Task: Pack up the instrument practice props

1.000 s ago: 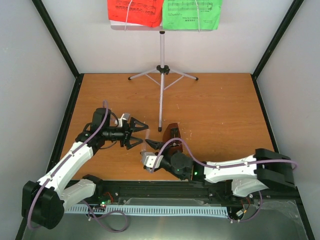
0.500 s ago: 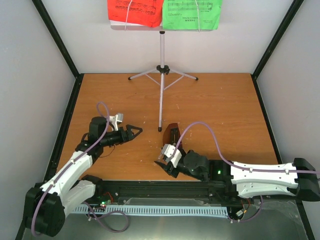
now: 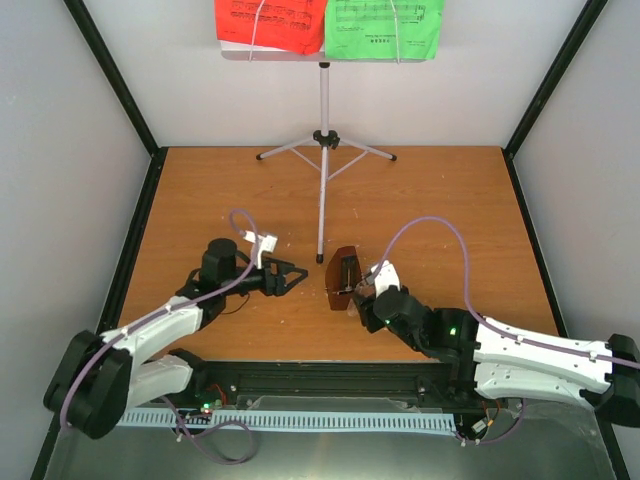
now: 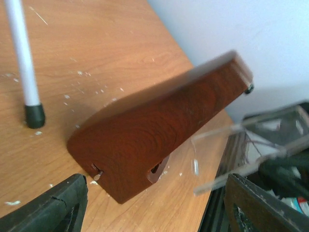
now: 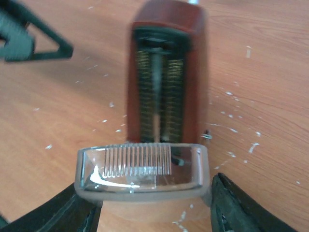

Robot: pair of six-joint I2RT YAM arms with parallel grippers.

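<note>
The dark-brown metronome (image 3: 343, 276) stands just beyond the wide-spread left gripper (image 3: 294, 279), while the right gripper (image 3: 360, 293) clamps the clear cover (image 5: 143, 170) before its face.

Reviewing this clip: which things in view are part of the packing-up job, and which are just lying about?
Part of the job:
metronome
clear cover
red music sheet
green music sheet
tripod stand

Lying about:
only white flecks on the table
</note>
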